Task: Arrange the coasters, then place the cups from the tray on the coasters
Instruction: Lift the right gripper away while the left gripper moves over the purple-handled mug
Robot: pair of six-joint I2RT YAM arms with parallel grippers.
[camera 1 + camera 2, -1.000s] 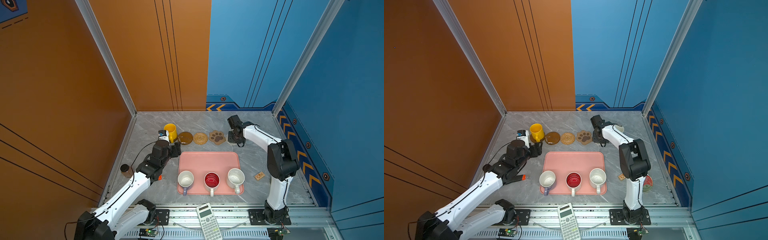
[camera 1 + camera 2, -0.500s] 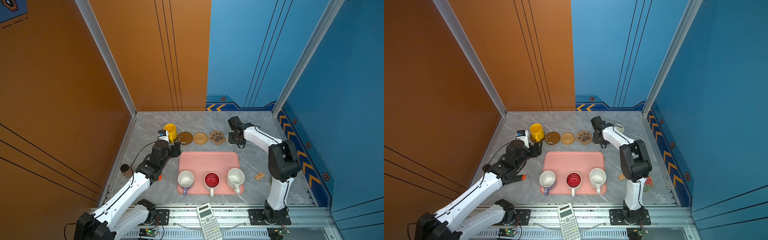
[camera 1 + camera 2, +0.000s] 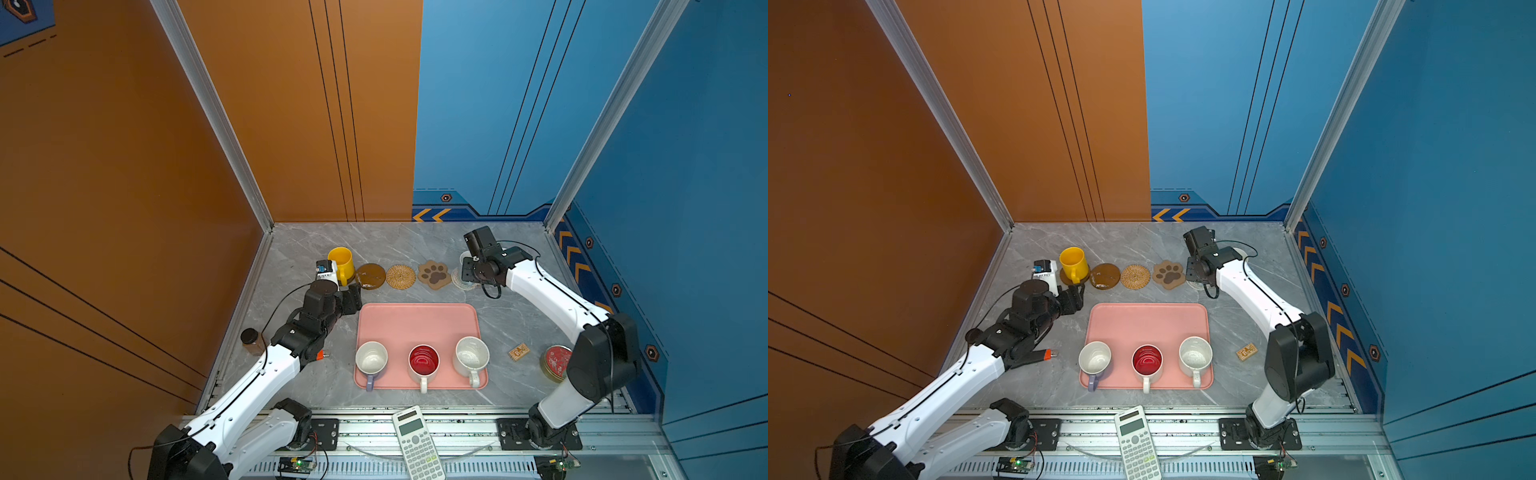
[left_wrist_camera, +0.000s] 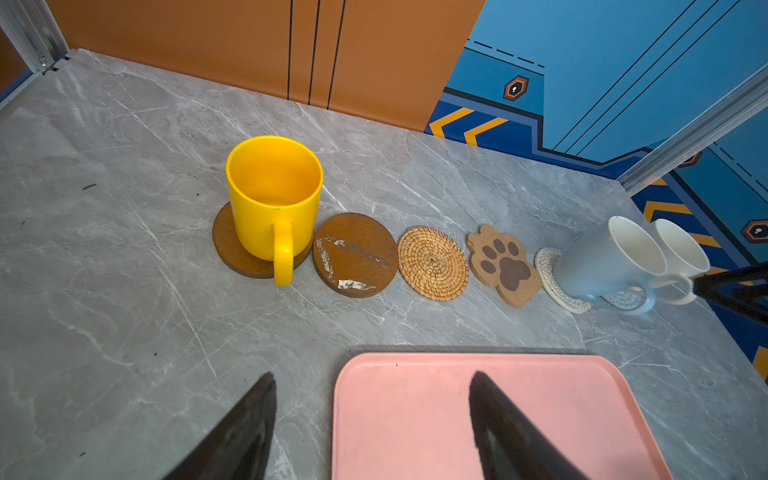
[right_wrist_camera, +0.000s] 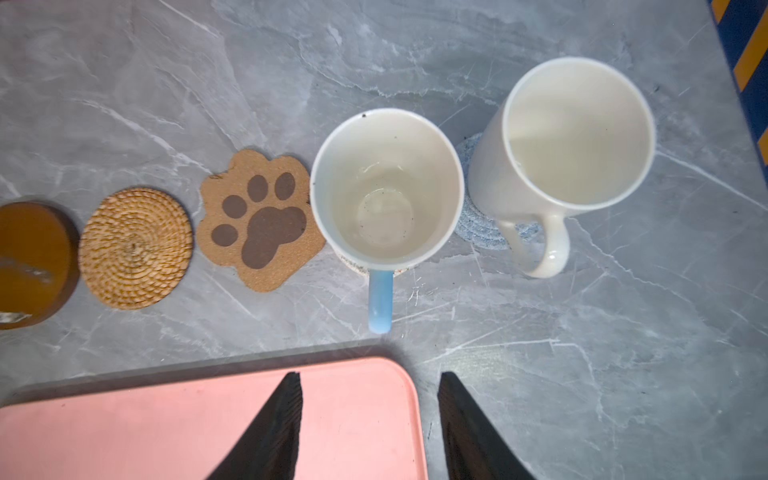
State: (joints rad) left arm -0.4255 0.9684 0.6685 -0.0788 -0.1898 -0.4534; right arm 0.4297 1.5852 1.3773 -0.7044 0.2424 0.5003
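Observation:
Six coasters lie in a row behind the pink tray [image 3: 415, 324]. The yellow cup [image 4: 274, 195] stands on a dark brown coaster [image 4: 232, 249]. The second dark disc [image 4: 355, 253], the tan woven one [image 4: 432, 262] and the paw [image 5: 259, 220] are bare. A light-blue cup [image 5: 386, 187] sits on the white woven coaster [image 4: 548, 274], and a white cup [image 5: 577, 133] on the pale-blue one [image 5: 478, 220]. The lilac [image 3: 371, 359], red-inside [image 3: 424, 360] and speckled [image 3: 471, 355] cups stand on the tray. My right gripper [image 5: 370, 374] is open and empty, just short of the blue handle. My left gripper [image 4: 374, 376] is open over the tray's far left corner.
A calculator [image 3: 415, 440] lies on the front rail. A red-lidded tin [image 3: 555, 361] and a small tan block [image 3: 518, 352] sit right of the tray. A dark-lidded jar [image 3: 250, 338] stands by the left wall. Walls close the back and sides.
My right gripper has opened and let go of the light-blue cup, which now stands on the white woven coaster. The left arm has not moved.

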